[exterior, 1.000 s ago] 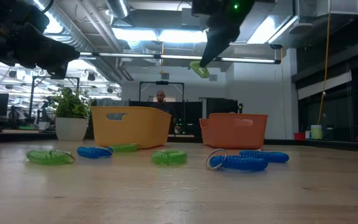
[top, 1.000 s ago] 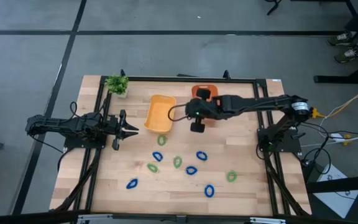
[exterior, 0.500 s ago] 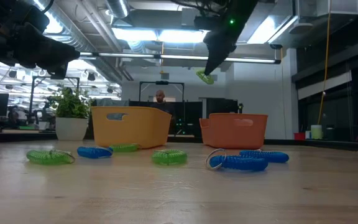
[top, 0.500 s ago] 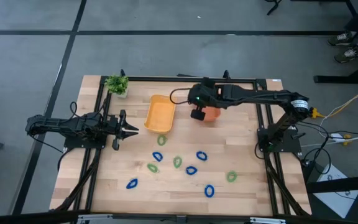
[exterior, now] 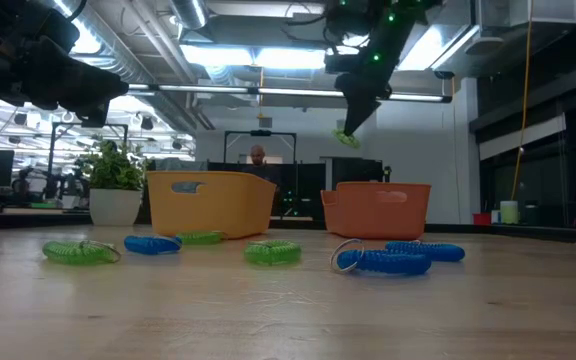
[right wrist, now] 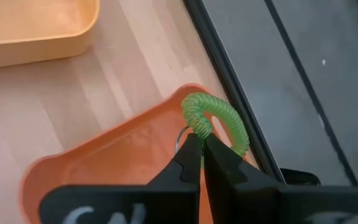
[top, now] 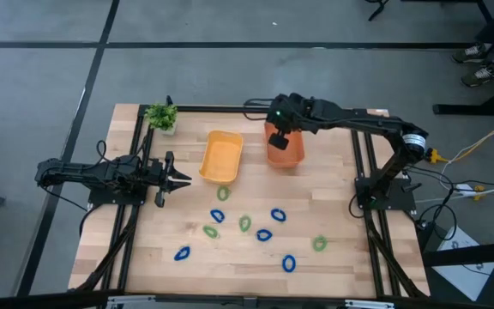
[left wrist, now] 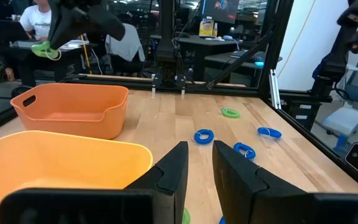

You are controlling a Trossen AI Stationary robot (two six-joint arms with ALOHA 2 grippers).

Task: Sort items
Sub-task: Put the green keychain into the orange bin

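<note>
My right gripper [top: 278, 137] is shut on a green coiled ring [right wrist: 217, 121] and hangs high above the orange bin [top: 288, 153]; the low view shows the ring [exterior: 347, 139] well above the bin [exterior: 378, 208]. My left gripper [top: 177, 178] waits at the table's left, open and empty, pointing toward the yellow bin [top: 221, 156]. Several blue and green rings lie flat on the table's near half, among them a green one [top: 222, 194] and a blue one [top: 289, 263]. My right gripper pinches the green ring's coil at one spot on its rim [right wrist: 197, 127], beside a small metal loop, between its two fingertips. The fingers point down from above. The ring hangs below the fingertips, lifted clear, over the orange bin.
A small leafy plant [top: 161, 116] stands at the far left corner. A black metal frame [top: 230, 109] runs around the table's edges. A person shows in the room behind the table [exterior: 258, 156]. Bare wood lies between the bins and the rings.
My right gripper has carried the green ring toward the table's far edge, from beside the yellow bin to above the orange bin, staying shut on it. The ring has stayed clear of everything, hanging below the fingers.
</note>
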